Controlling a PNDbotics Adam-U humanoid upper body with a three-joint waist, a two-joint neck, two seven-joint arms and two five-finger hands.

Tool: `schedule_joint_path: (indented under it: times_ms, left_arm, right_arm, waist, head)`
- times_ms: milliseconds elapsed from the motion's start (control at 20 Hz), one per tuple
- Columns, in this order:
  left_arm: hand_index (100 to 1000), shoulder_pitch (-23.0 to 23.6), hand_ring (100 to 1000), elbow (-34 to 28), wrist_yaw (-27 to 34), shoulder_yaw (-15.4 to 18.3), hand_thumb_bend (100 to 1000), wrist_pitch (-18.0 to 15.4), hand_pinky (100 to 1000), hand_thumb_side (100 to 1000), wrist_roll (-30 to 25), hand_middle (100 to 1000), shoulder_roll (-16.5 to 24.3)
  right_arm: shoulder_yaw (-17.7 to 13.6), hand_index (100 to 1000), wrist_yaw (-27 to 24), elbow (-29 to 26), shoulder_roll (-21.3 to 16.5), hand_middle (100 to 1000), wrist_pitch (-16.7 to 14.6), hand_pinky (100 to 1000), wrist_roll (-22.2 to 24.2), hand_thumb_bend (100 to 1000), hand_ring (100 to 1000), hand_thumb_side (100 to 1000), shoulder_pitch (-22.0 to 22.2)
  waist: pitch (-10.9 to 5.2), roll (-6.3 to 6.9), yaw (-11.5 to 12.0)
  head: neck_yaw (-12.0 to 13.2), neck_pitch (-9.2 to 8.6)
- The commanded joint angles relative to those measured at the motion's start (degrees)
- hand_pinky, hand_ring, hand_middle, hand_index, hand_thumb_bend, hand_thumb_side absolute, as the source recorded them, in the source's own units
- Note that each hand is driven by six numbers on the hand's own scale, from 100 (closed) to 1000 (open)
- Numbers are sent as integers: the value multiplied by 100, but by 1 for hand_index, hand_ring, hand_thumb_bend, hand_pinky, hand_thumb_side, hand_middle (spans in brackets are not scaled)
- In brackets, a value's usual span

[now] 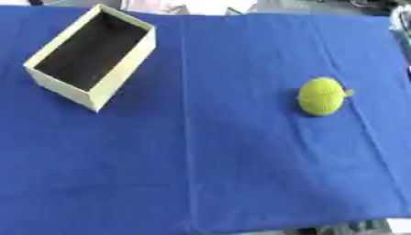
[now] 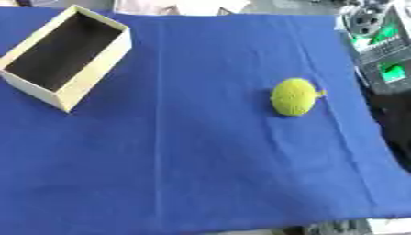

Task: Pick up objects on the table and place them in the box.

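A blue cloth (image 1: pixel 241 174) covers the table, with a faint vertical crease running down its middle. On the right half sits the ball (image 1: pixel 322 96), a round yellow-green thing with a knobbly, knitted-looking surface and a small nub sticking out at its right side. It casts a thin shadow on its left and lies alone on the cloth, well apart from the box.

The box (image 1: pixel 94 55) stands at the far left corner of the cloth, a cream-walled oblong set at a slant, open at the top, its inside dark. Nothing can be made out in it.

At the right edge, off the cloth, the right eye view shows grey equipment (image 2: pixel 379 46) with green patches.

Neither hand appears in either view, so their state is not shown.
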Motion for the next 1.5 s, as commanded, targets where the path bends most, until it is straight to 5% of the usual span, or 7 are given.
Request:
schedule_joint_path:
  times_ms: [50,400,850,1000,1250,1350,1500]
  left_arm:
    - [702,-34,657,-80,54,87,523,-43,774,293,72,672,185]
    - [701,-18,653,-80,66,96,514,-32,775,296,51,669,149]
    - [700,2,650,-80,46,111,506,-29,776,300,53,666,141]
    - [699,24,648,-80,30,119,505,-11,778,301,35,665,140]
    - [699,44,647,-80,14,129,497,21,779,306,7,664,133]
    - [699,47,646,-80,13,129,486,22,779,316,6,663,138]
    - [699,56,646,-80,12,126,478,23,779,325,5,663,146]
  right_arm:
    - [-79,670,-34,-86,-233,581,1,768,43,100,721,543,-35]
    - [-54,674,-47,-86,-246,583,39,770,133,100,725,556,16]
    - [-5,715,-90,-86,-367,611,149,786,288,100,754,604,121]
    - [50,768,-131,-86,-530,645,251,828,639,100,780,553,265]
    - [87,846,-381,-86,-832,732,307,874,1320,100,816,604,434]
    - [135,896,-332,-86,-952,782,336,921,1794,100,865,519,513]
    - [209,905,-297,-86,-1127,804,374,941,2759,100,891,520,611]
  waist:
    - [-110,38,-8]
    - [-73,46,-8]
    - [-3,33,-8]
    - [16,11,-12]
    - [34,-8,-32]
    - [38,-11,-37]
    - [37,-18,-44]
  head:
    - [39,-70]
    - [254,149]
    - [258,117]
    - [249,117]
    - [214,110]
    - [198,113]
    - [198,123]
